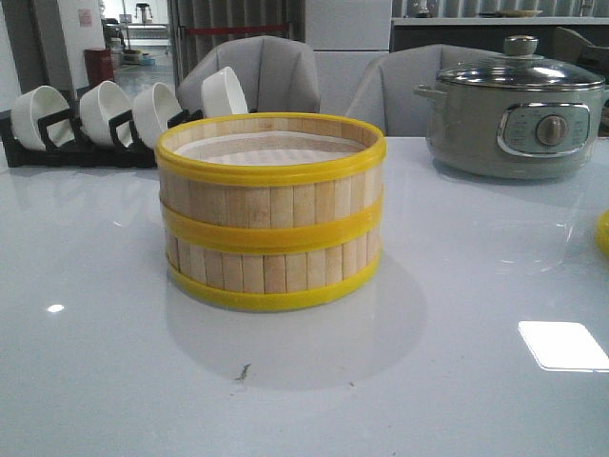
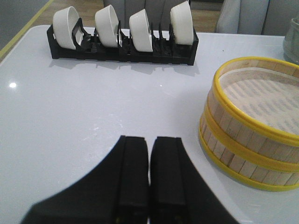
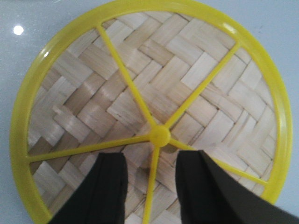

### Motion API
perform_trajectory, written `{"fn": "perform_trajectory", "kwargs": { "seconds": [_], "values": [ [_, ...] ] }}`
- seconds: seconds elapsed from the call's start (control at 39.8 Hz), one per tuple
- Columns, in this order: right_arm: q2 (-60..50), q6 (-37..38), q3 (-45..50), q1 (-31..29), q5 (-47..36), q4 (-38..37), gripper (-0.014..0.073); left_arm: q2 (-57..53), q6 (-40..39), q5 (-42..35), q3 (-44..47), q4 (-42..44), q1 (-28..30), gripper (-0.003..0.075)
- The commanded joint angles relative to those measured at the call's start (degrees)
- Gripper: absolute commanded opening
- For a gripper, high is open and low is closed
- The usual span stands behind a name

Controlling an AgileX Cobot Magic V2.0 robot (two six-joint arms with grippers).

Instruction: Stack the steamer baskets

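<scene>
Two yellow-rimmed slatted wooden steamer baskets [image 1: 271,214] stand stacked; the lid step remains. Right gripper [image 3: 150,179], jaws apart, seemingly empty, must close on the woven bamboo lid's [image 3: 93,93] yellow hub [image 3: 159,135]. Left gripper [image 2: 149,177] rests closed, empty.

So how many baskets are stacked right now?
2. The lower basket sits on the table, mid-view in the front camera; the upper basket rests directly on it, its top open. The lid lies apart, under the right gripper. No other baskets show.

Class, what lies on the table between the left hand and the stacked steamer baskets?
Nothing: in the left wrist view, bare white table separates the left hand from the stacked steamer baskets.
</scene>
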Motion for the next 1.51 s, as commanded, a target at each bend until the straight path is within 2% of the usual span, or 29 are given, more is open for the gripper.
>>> {"fn": "perform_trajectory", "kwargs": {
  "seconds": [0.0,0.35,1.48],
  "values": [
    [-2.3,-0.3,-2.0,-1.1,-3.3,-1.3,0.0372,0.0,-0.2,-4.8,-1.6,-0.2,0.2,0.0095],
    [1.1,-0.2,-3.4,-1.4,-4.2,-1.1,0.0367,0.0,-0.2,-4.8,-1.6,-0.2,0.2,0.0095],
    [1.5,-0.2,-3.4,-1.4,-5.4,1.6,0.0364,0.0,-0.2,-4.8,-1.6,-0.2,0.2,0.0095]
  ]
}}
